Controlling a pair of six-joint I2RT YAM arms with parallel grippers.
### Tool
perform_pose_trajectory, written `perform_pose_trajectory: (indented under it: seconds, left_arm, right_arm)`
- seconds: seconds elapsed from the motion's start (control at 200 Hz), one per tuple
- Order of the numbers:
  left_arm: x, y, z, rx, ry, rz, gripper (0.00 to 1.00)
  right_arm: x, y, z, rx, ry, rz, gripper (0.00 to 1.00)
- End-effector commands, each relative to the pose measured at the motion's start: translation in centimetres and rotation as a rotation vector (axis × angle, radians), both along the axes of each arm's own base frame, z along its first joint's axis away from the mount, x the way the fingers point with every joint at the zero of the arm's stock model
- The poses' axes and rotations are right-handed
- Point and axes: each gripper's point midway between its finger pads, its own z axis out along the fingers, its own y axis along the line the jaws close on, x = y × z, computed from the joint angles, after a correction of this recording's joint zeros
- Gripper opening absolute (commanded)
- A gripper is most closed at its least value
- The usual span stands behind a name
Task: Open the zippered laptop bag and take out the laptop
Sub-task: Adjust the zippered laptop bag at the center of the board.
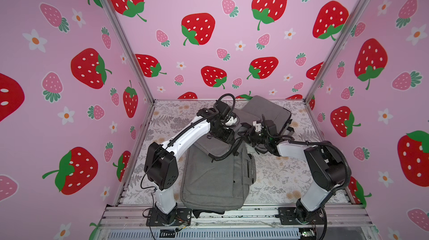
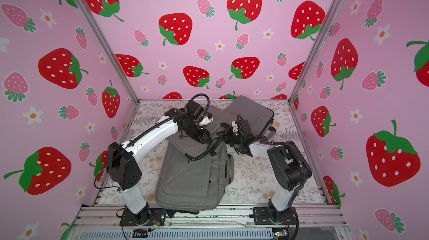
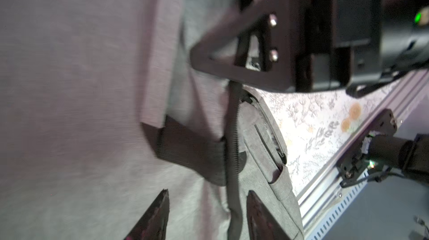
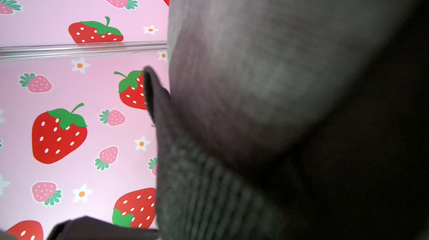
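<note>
A grey zippered laptop bag (image 1: 213, 180) (image 2: 185, 180) lies front centre, with a grey padded slab (image 1: 209, 144) (image 3: 162, 41) across its far end. The laptop is hidden. My left gripper (image 1: 235, 143) (image 3: 209, 215) hovers over the bag, open, and the bag's black zip edge runs loose between its fingertips (image 3: 160, 215). My right gripper (image 1: 246, 132) faces it from the right. In the left wrist view the zip edge leads up to the right gripper's fingers (image 3: 232, 64). In the right wrist view ribbed strap webbing (image 4: 209, 192) and grey fabric (image 4: 255, 64) cover its jaws.
A second grey bag (image 1: 267, 111) (image 2: 250, 111) lies at the back right, against the rear wall. The floral tabletop (image 1: 278, 176) shows to the right of the front bag. Strawberry-print walls close in three sides, and an aluminium rail (image 1: 232, 213) runs along the front edge.
</note>
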Motion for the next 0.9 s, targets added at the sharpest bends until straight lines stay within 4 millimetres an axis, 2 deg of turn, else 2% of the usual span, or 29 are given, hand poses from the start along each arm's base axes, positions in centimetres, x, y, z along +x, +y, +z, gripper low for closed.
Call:
perform_pose_trajectory:
  seconds: [0.0, 0.18, 0.26, 0.48, 0.655, 0.72, 0.82, 0.895]
  left_arm:
    - [3.4, 5.0, 2.7, 0.028, -0.084, 0.125, 0.6]
    - [7.7, 11.9, 2.3, 0.053, -0.122, 0.31, 0.7]
    - [9.1, 14.7, 1.4, 0.069, -0.114, 0.375, 0.71]
    - [10.6, 19.7, -2.4, 0.063, -0.02, 0.483, 0.71]
    - [10.0, 22.6, -5.7, 0.037, 0.073, 0.586, 0.69]
    - [9.8, 23.3, -6.2, 0.02, 0.076, 0.62, 0.7]
    - [9.5, 23.5, -6.5, -0.013, 0.098, 0.65, 0.69]
    - [9.3, 22.6, -6.7, -0.075, 0.12, 0.648, 0.69]
  right_arm:
    - [0.2, 0.9, 2.2, 0.018, -0.068, 0.041, 0.0]
    - [0.1, 0.7, 2.9, -0.024, -0.102, 0.067, 0.0]
    - [0.2, 0.6, 3.0, -0.039, -0.111, 0.068, 0.0]
    - [0.4, 0.4, 3.4, -0.057, -0.127, 0.074, 0.0]
    - [1.0, 0.0, 3.2, -0.084, -0.133, 0.072, 0.0]
    - [1.2, -0.1, 3.2, -0.091, -0.135, 0.07, 0.0]
    - [1.4, -0.1, 3.0, -0.093, -0.133, 0.071, 0.0]
    - [1.6, -0.1, 2.9, -0.095, -0.133, 0.069, 0.0]
